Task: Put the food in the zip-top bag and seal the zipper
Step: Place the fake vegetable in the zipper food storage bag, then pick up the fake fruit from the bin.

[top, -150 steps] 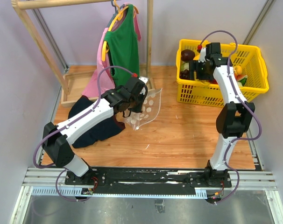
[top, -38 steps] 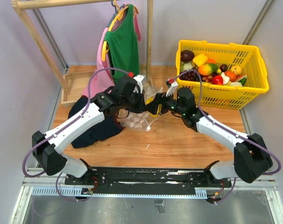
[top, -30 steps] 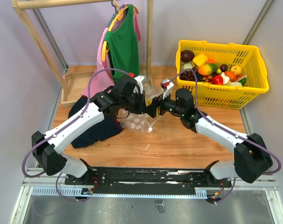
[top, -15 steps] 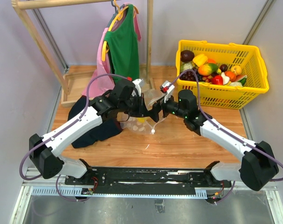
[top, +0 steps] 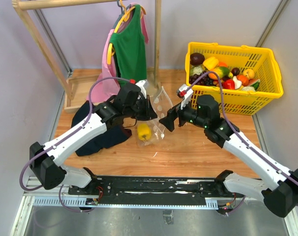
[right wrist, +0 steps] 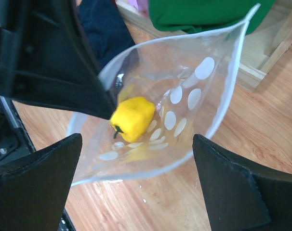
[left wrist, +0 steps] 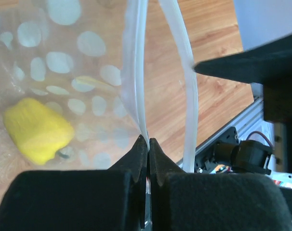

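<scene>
My left gripper [top: 150, 112] is shut on the rim of the zip-top bag [top: 156, 115], holding its mouth open above the table. In the left wrist view the closed gripper [left wrist: 148, 142] pinches one zipper strip [left wrist: 137, 72]; the other strip [left wrist: 184, 67] hangs apart. A yellow toy pepper [top: 144, 132] lies inside the bag and also shows in the left wrist view [left wrist: 37, 130] and the right wrist view [right wrist: 131, 118]. My right gripper [top: 167, 121] is open and empty, just right of the bag's mouth [right wrist: 179, 110]. More food [top: 223, 73] fills the yellow basket [top: 227, 101].
A dark navy cloth [top: 97, 130] lies under the left arm. A wooden rack [top: 154, 44] with a green top [top: 129, 44] and a pink one stands at the back. The yellow basket sits at the back right.
The yellow pepper has dropped from my right gripper into the bag. My right gripper has opened and drawn back to the right. The left gripper still holds the bag's rim.
</scene>
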### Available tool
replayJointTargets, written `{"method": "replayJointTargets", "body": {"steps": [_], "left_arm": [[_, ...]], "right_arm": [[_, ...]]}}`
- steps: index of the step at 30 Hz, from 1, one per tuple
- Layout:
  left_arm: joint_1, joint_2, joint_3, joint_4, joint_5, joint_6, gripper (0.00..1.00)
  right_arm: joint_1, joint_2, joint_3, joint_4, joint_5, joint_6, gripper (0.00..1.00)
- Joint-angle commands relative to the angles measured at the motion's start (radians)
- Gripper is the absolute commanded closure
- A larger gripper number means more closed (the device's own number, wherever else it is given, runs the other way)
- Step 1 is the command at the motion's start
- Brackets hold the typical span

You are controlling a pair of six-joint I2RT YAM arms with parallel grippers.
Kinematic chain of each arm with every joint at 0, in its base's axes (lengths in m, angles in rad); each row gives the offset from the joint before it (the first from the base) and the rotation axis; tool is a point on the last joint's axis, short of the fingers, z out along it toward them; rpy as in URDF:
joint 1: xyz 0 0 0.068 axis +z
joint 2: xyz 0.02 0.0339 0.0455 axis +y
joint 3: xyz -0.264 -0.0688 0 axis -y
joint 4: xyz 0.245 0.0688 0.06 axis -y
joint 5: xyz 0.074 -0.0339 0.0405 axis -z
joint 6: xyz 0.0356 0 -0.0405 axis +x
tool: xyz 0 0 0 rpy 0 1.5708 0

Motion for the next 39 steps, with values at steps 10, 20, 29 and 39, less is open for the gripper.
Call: {"method": "replayJointTargets", "body": {"steps": [10,20,29,39], "left_arm": [[0.001,0.087,0.178,-0.112,-0.113,0.194,0.99],[0.001,0.144,0.252,-0.208,-0.225,0.343,1.00],[0.002,0.168,0.381,-0.321,-0.341,0.395,1.00],[0.004,0.176,0.361,-0.326,-0.433,0.450,1.00]], "right_arm": [[0.003,-0.001,0.337,-0.442,0.326,-0.023,0.04],[-0.222,0.165,0.571,-0.546,0.395,-0.066,0.04],[-0.516,0.328,0.709,-0.490,0.310,-0.042,0.05],[-0.710,0.536,0.748,-0.400,0.337,0.175,0.05]]}}
